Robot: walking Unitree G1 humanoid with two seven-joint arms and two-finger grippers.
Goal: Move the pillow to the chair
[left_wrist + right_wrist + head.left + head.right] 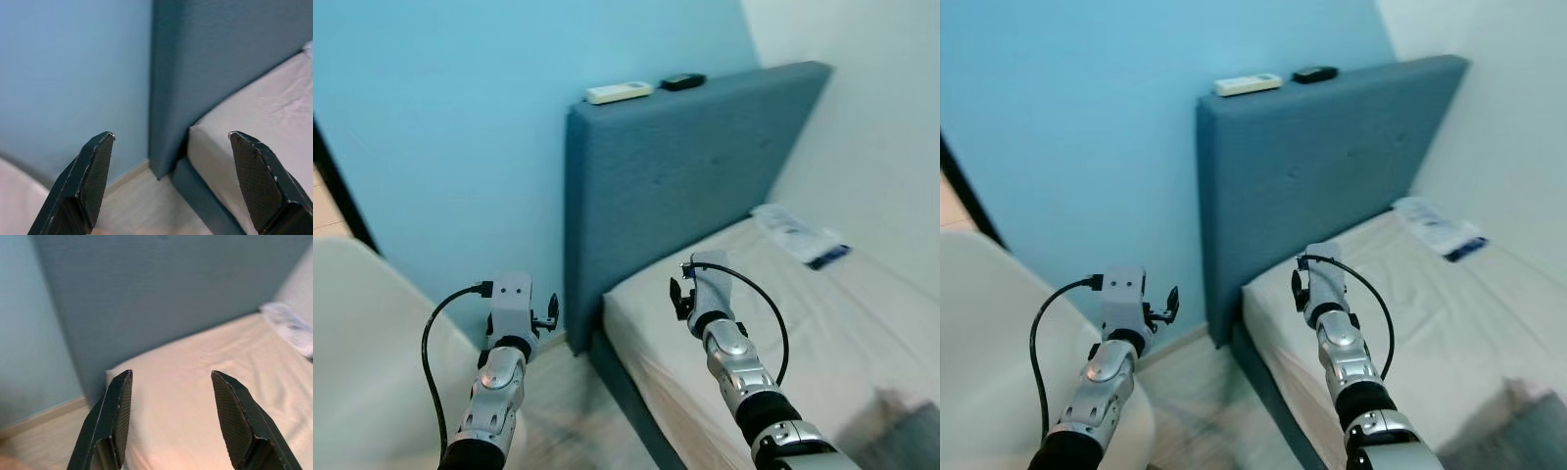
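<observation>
A cream chair [362, 372] with a rounded shell sits at the lower left, under my left arm. A blurred dark grey shape [901, 431] lies on the mattress [862, 333] at the bottom right corner; I cannot tell if it is the pillow. My left gripper [171, 136] is held over the gap between chair and bed, open and empty, facing the blue wall and the headboard's edge. My right gripper [171, 374] hovers over the bed's near corner, open with nothing between its fingers, pointing at the headboard.
A grey-blue headboard [685, 186] stands against the blue wall, with a white remote [619, 92] and a black object [682, 81] on top. A clear plastic packet [798, 235] lies on the mattress by the white wall. A narrow strip of wooden floor [578, 411] separates chair and bed.
</observation>
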